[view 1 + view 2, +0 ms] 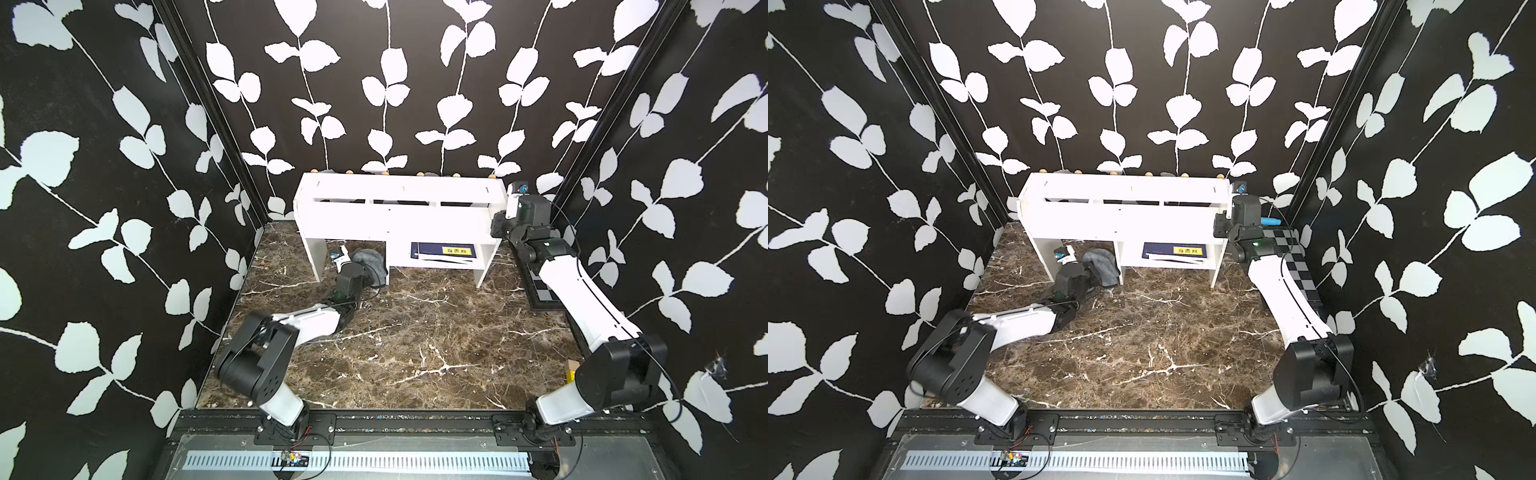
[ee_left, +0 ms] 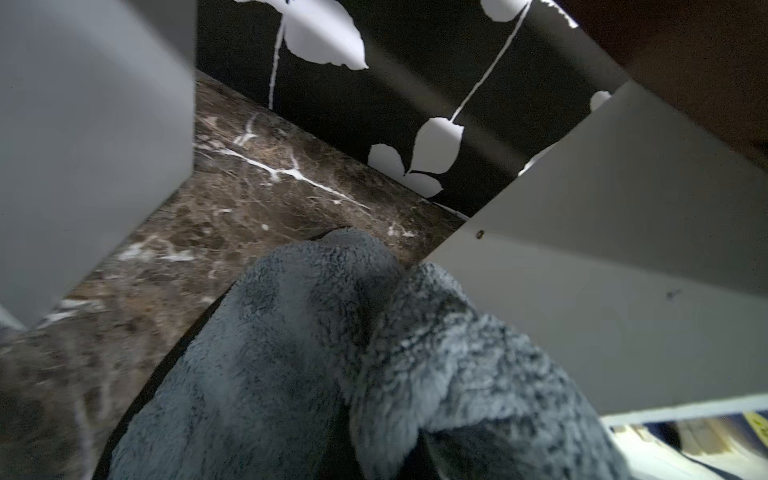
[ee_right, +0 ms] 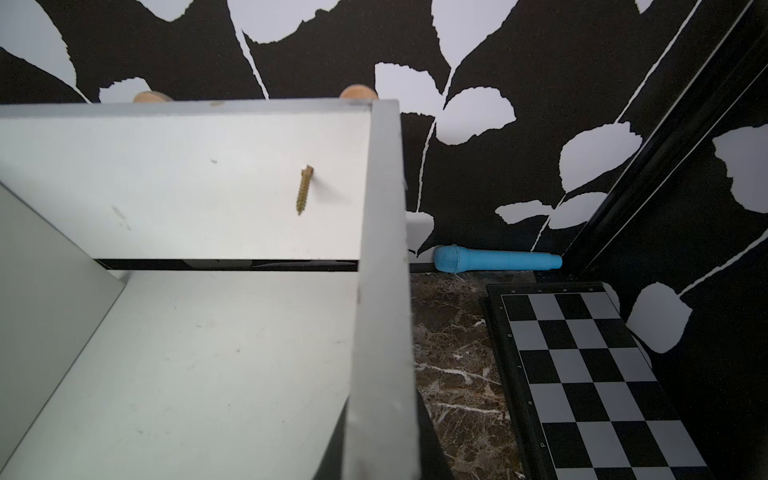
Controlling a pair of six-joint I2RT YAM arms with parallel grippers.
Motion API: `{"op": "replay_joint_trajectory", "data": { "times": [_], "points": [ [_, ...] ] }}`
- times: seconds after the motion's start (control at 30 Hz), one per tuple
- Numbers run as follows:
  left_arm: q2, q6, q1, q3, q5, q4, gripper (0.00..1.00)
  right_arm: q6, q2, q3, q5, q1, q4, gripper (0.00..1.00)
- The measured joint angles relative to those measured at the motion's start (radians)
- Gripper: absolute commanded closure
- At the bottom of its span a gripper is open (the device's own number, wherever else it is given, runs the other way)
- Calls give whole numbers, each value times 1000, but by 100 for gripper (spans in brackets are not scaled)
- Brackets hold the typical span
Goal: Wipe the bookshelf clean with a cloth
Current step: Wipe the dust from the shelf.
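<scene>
Left pincer (image 1: 360,268) clamped on grey cloth (image 1: 372,259), white bookshelf (image 1: 399,224) just above. Right pincer (image 1: 510,205) at its right end; closure unclear.

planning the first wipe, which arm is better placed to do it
Left. The left claw is shut on the cloth under the bookshelf's open bay, right beside a white panel. The right claw is at the shelf's right end panel with no cloth.

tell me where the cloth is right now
In both top views the cloth sits bunched under the bookshelf, in its open left bay, pressed against its middle upright.
</scene>
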Motion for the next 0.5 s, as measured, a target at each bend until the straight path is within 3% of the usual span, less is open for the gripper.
{"op": "replay_joint_trajectory", "data": {
  "times": [0.37, 0.5],
  "points": [
    [337, -136, 5, 46, 111, 313, 100, -1, 0, 0, -14, -5, 0, 100],
    [391, -188, 9, 46, 160, 385, 100, -1, 0, 0, -19, -6, 0, 100]
  ]
}}
